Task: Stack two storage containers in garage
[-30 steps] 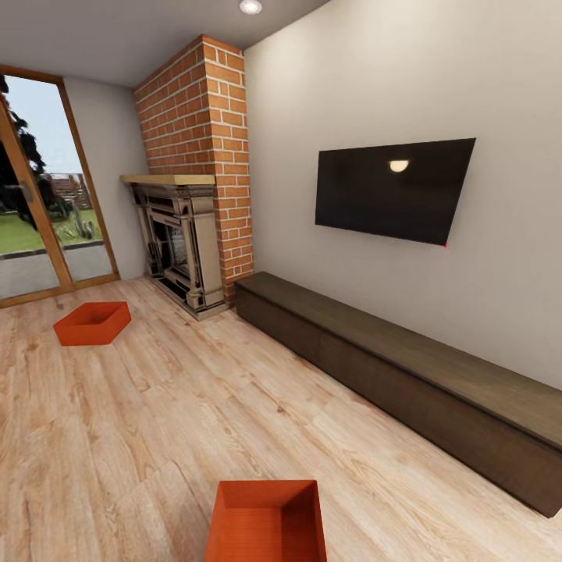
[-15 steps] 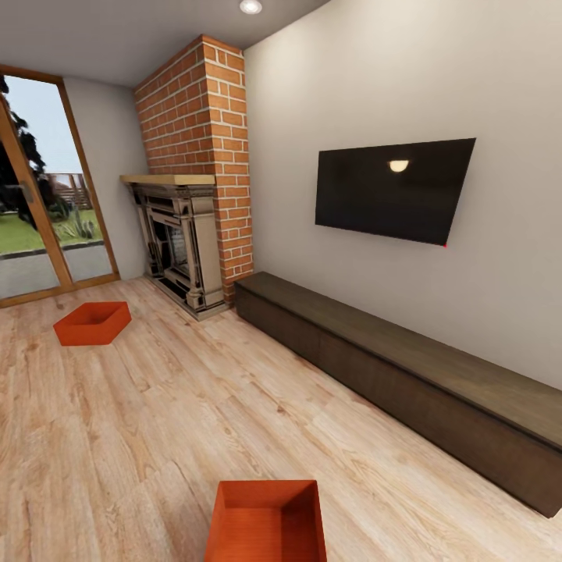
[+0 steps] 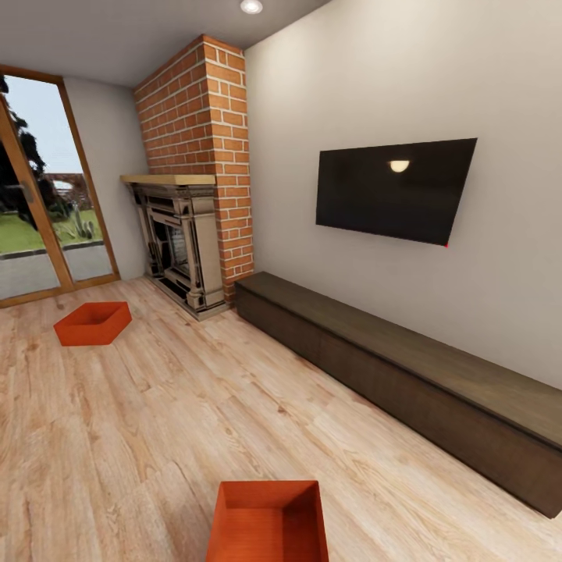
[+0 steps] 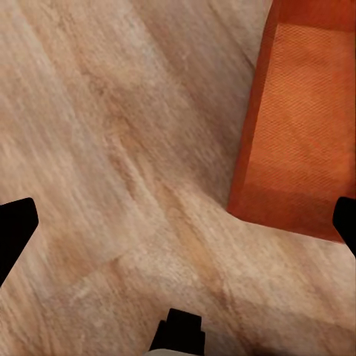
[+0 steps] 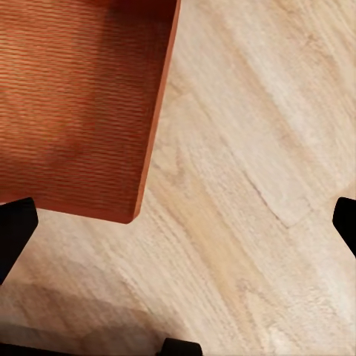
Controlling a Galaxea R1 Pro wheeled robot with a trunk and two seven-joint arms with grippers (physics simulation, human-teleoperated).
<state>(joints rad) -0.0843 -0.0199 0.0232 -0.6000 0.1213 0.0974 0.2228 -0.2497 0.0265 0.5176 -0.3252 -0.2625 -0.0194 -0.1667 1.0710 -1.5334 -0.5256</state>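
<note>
A red-brick chimney (image 3: 204,148) is seen in the corner, with a dark fireplace (image 3: 178,242) set under a pale mantel (image 3: 168,179) at its foot. A black wall TV (image 3: 393,190) is mounted on the white wall (image 3: 375,86) to the right of the bricks, and a long low dark-brown cabinet (image 3: 406,375) is placed beneath it along that wall. At the far left a wood-framed glass door (image 3: 39,203) is seen, through which grass and trees are shown, and a round ceiling light (image 3: 250,6) is fitted overhead.
</note>
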